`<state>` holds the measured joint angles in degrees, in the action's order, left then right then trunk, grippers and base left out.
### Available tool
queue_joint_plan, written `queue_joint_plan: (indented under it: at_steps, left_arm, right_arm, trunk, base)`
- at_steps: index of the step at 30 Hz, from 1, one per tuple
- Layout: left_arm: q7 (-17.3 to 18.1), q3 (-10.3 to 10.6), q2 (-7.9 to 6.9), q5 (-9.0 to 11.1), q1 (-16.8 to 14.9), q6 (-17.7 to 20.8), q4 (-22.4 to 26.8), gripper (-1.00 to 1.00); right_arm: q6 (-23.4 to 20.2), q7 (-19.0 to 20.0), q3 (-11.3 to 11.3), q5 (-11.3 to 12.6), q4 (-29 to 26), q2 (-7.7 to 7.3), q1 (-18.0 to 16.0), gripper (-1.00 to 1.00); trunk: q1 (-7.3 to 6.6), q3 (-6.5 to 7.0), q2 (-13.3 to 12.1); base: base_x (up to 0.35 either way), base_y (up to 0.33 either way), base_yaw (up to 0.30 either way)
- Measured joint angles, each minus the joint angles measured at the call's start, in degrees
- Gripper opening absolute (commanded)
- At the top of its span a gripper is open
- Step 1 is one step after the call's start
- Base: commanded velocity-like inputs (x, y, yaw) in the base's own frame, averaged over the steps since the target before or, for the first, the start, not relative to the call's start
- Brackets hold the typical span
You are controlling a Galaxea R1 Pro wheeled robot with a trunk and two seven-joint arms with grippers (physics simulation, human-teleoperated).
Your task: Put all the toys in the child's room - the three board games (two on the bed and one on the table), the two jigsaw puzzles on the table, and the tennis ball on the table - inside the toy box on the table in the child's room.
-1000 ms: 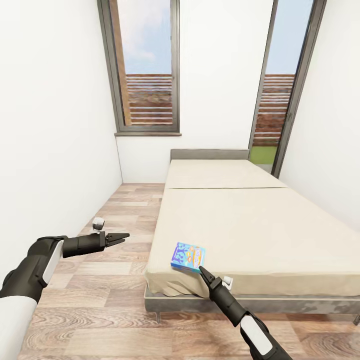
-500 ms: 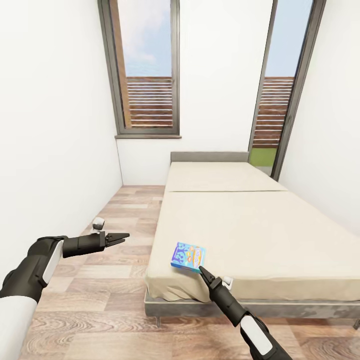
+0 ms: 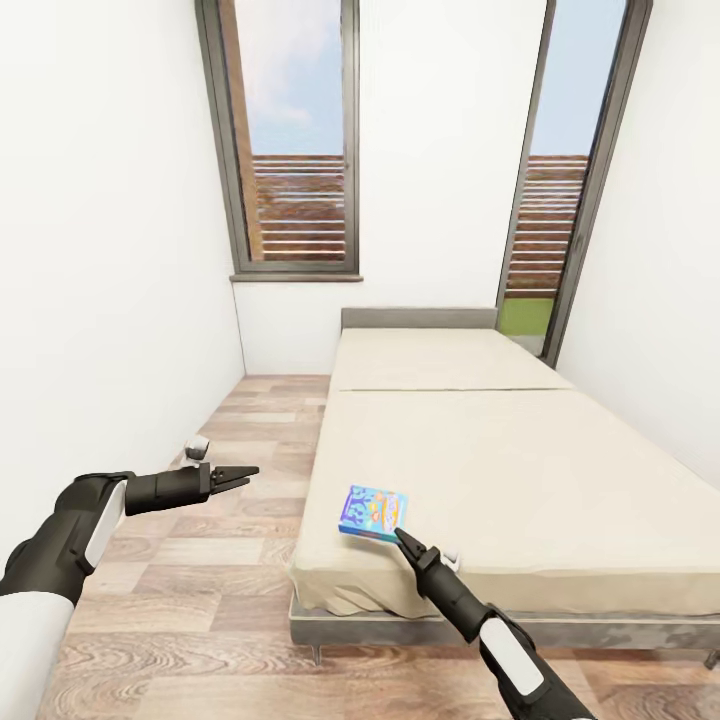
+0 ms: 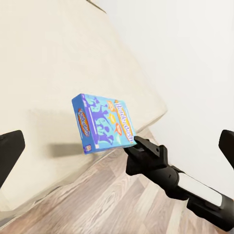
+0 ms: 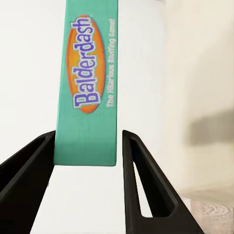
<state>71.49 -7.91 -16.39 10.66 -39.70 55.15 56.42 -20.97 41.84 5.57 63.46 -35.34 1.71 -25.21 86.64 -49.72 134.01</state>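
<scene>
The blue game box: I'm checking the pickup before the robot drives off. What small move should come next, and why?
Probably lift the blue game box a little higher off the bed. The right gripper already clamps its edge, and it hangs just above the mattress corner, so more clearance seems wise before turning away. The left gripper is free.

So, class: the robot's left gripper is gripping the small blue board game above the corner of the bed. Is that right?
Not quite. The right gripper holds the blue board game; the rest stands. In the head view the left gripper hangs apart over the floor, holding nothing, while the game sits at the right gripper's tip above the corner of the bed.
</scene>
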Motion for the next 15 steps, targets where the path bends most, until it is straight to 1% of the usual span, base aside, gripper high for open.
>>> queue_joint_plan:
  at_steps: [4, 10, 12, 14, 15]
  left_arm:
    - [0.00, 0.00, -0.01, 0.00, 0.00, 0.00, 0.00, 1.00]
    - [0.00, 0.04, 0.02, 0.00, 0.00, 0.00, 0.00, 1.00]
    - [0.00, 0.02, 0.04, 0.00, 0.00, 0.00, 0.00, 1.00]
    - [0.00, 0.02, 0.05, 0.00, 0.00, 0.00, 0.00, 1.00]
    - [0.00, 0.03, 0.06, 0.00, 0.00, 0.00, 0.00, 1.00]
  right_arm:
    - [-2.12, -0.47, -0.21, 0.40, -0.66, -0.10, -0.12, -1.00]
    - [-2.85, -0.14, -0.66, 0.87, -1.53, 0.11, -0.08, -1.00]
    - [-3.05, -0.25, -0.52, 0.99, -3.13, -0.05, -0.05, -1.00]
    - [-4.97, -0.61, -0.29, 1.10, -6.92, -0.26, -0.01, -1.00]
    - [-5.98, -0.97, -0.26, 0.58, -7.91, -0.27, 0.09, -1.00]
  trunk:
    - [-0.88, 0.72, -1.60]
    - [-2.20, 1.80, -4.01]
    - [-2.64, 2.16, -4.81]
    - [-3.08, 2.52, -5.61]
    - [-3.30, 2.70, -6.02]
  base:
    - [0.000, 0.000, 0.000]
    - [0.000, 0.000, 0.000]
    - [0.000, 0.000, 0.000]
    - [0.000, 0.000, 0.000]
    - [0.000, 0.000, 0.000]
